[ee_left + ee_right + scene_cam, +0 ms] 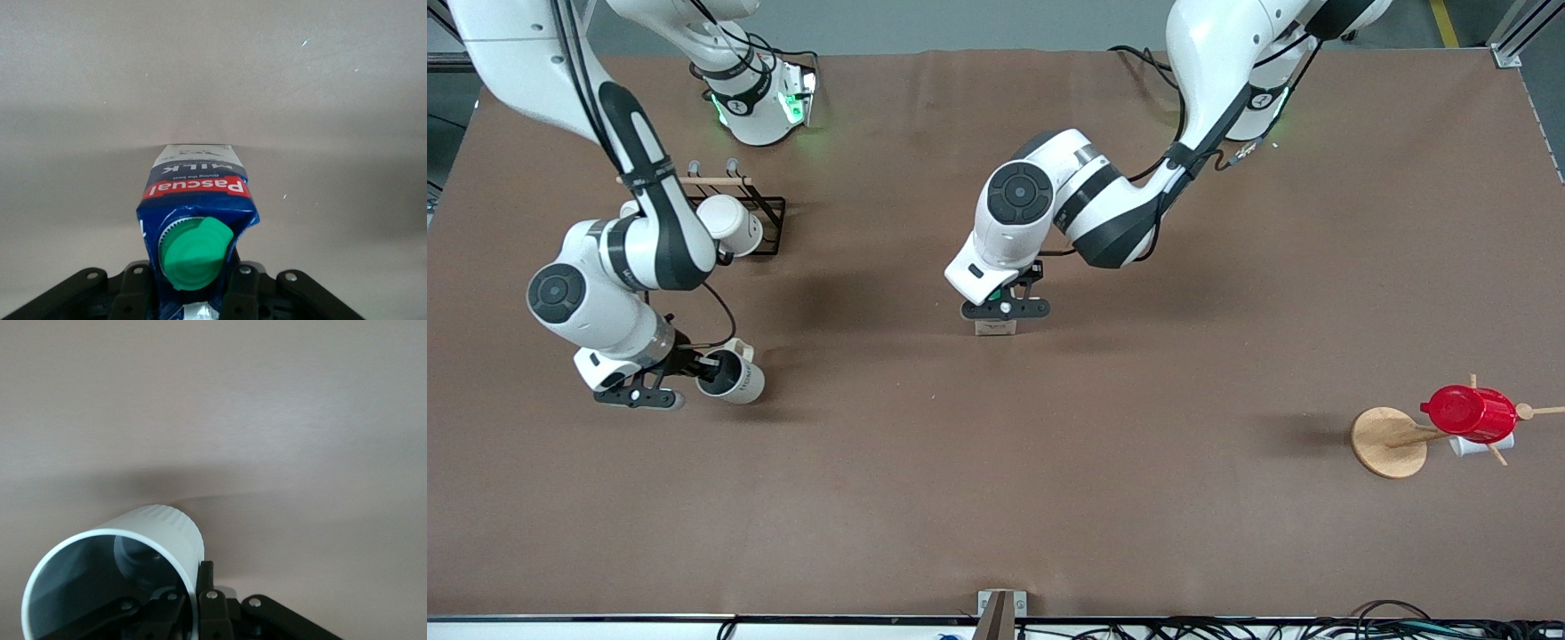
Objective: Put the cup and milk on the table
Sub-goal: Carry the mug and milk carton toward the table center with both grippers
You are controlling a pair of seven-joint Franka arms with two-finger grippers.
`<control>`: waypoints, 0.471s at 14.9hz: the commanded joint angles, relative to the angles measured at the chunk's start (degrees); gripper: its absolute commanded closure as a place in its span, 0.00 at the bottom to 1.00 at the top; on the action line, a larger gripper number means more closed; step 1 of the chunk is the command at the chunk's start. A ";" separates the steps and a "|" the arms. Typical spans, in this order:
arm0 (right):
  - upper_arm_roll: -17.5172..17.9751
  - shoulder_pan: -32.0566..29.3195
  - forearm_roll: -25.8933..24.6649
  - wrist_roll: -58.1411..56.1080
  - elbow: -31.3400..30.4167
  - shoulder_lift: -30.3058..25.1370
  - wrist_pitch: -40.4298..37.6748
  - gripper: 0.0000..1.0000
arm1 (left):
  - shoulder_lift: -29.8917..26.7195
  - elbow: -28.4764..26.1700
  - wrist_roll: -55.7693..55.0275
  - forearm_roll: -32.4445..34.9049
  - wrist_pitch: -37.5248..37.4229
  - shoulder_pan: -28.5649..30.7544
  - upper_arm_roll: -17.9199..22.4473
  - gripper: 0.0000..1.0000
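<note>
The off-white cup hangs tilted in my right gripper, low over the brown table at the right arm's end. In the right wrist view the gripper is shut on the cup's wall, one finger inside the dark interior and one outside. My left gripper is shut on the milk carton near the table's middle and hides most of it. In the left wrist view the gripper clamps the carton at its gable top by the green cap. The carton's base is at or just above the table.
A black wire rack with white mugs stands farther from the front camera than the held cup. A wooden mug tree carrying a red cup stands at the left arm's end. A small bracket sits at the table's near edge.
</note>
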 commanded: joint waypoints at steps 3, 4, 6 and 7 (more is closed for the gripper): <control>-0.33 12.28 0.48 17.24 -0.34 -4.93 -4.52 1.00 | -2.56 0.80 -0.44 2.68 -1.27 1.04 0.30 0.69; -0.24 14.56 0.48 19.79 0.36 -4.93 -6.10 1.00 | -2.83 0.80 -0.36 3.04 -1.27 1.91 0.22 0.69; -0.24 19.05 0.48 25.16 1.77 -4.67 -7.17 1.00 | -3.27 0.80 -0.18 3.83 -1.27 3.23 0.22 0.68; -0.24 20.98 0.48 26.66 2.21 -4.41 -7.08 1.00 | -3.27 0.80 -0.18 3.83 -1.27 3.41 0.22 0.68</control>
